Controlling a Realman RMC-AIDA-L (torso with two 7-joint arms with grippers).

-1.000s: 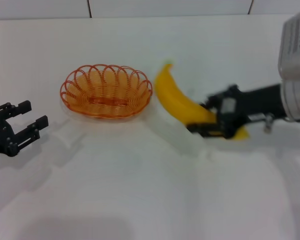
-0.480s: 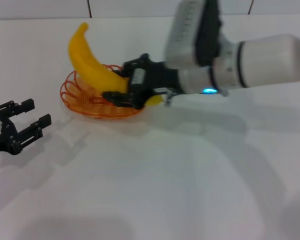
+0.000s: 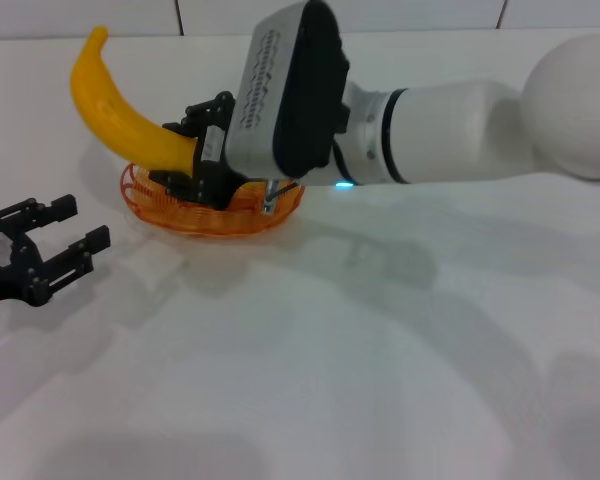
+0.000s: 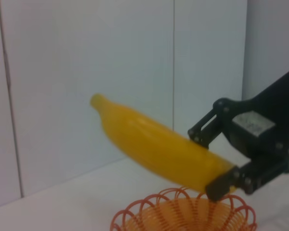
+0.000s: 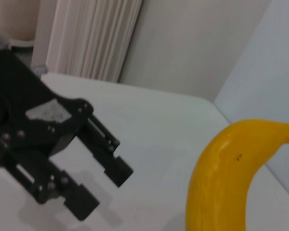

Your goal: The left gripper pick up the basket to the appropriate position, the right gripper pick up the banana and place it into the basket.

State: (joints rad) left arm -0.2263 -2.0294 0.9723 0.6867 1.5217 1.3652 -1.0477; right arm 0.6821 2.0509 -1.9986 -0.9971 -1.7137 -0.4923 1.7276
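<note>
The right gripper (image 3: 192, 160) grasps the banana (image 3: 120, 118) above the basket (image 3: 212, 210), upper left; the next move looks like lowering and releasing. The left gripper (image 3: 58, 243) waits released at the left edge.

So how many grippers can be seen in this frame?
2. The left gripper hovers part open above the table, beside the basket. The right gripper holds the banana above the basket. None seem hidden.

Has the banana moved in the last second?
Yes. The banana, clamped in the right end effector, has travelled leftward from beside the basket's right rim to over the basket, its tip now past the left rim.
</note>
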